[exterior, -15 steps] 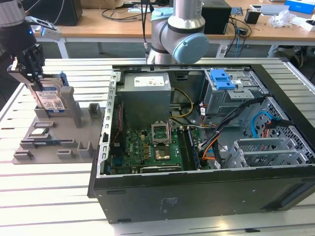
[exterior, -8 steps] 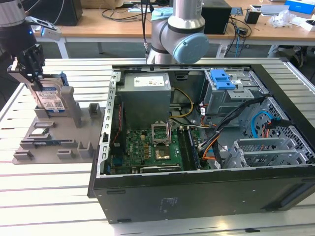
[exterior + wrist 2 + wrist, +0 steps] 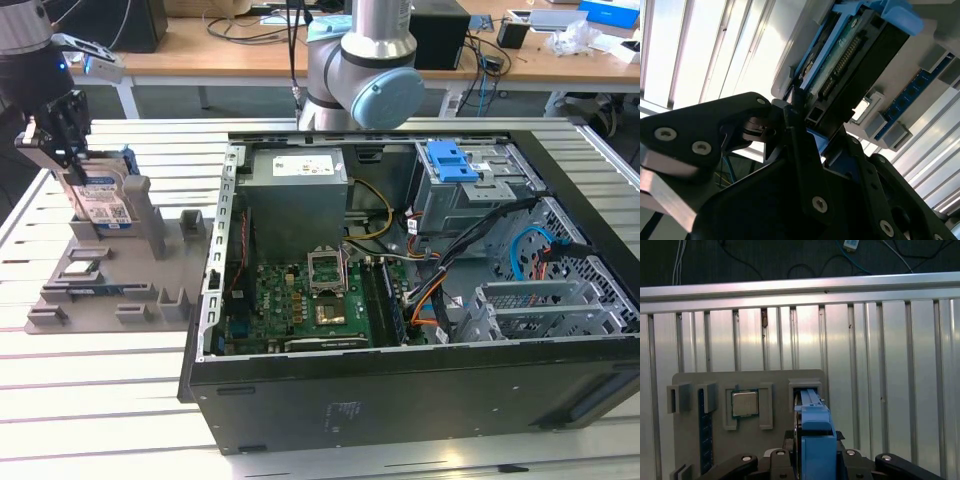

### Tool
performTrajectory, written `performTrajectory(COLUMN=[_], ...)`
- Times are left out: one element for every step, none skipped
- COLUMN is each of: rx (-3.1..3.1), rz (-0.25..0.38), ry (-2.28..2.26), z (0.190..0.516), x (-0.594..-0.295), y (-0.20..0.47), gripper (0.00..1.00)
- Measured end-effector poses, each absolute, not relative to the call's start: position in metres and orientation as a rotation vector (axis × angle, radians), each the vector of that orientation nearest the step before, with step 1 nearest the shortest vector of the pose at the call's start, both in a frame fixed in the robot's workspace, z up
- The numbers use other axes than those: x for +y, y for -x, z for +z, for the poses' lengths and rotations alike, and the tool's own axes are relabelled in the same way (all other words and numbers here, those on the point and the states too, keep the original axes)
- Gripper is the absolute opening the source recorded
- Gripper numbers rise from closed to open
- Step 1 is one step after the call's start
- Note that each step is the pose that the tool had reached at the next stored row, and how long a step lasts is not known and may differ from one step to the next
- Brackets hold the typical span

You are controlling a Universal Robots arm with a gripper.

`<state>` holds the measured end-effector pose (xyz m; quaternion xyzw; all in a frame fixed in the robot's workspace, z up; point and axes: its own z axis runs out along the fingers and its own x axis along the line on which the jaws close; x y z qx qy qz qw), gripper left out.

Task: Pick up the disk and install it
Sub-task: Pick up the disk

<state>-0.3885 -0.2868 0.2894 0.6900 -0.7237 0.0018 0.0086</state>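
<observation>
Disk (image 3: 106, 205) stands upright in the fixture tray's (image 3: 100, 300) slot, on the table (image 3: 100, 400), at the exterior view's left of the computer case (image 3: 400, 400)

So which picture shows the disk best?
The exterior view: the disk stands upright in the grey holder, with its labelled face showing. The second wrist view shows its connector edge close up. The first wrist view shows its blue bracket end-on.

High outside camera, two close wrist cameras.
The exterior view looks down from fairly far over the open computer case (image 3: 400, 300), with the grey tray (image 3: 150, 270) at middle left. Both wrist views sit close to that tray, sharing the disk (image 3: 815, 427) and the gripper (image 3: 814, 459).
</observation>
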Motion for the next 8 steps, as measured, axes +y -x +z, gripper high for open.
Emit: performTrajectory(rx=[-2.261, -2.261, -2.261, -2.261, -2.261, -2.261, -2.262, -2.262], rz=[0.006, 0.006, 0.006, 0.006, 0.006, 0.006, 0.006, 0.007], ry=[-2.156, -2.156, -2.156, -2.156, -2.156, -2.156, -2.156, -2.157], z=[0.2894, 0.2893, 0.2893, 0.2892, 0.2892, 0.2891, 0.2890, 0.2901], x=[-0.2868, -0.2868, -0.2867, -0.2868, -0.2868, -0.2868, -0.2867, -0.2867], y=[0.3885, 0.3885, 0.3885, 0.3885, 0.3885, 0.3885, 0.3885, 0.3884], gripper=[0.37, 0.37, 0.37, 0.37, 0.37, 0.37, 0.37, 0.37])
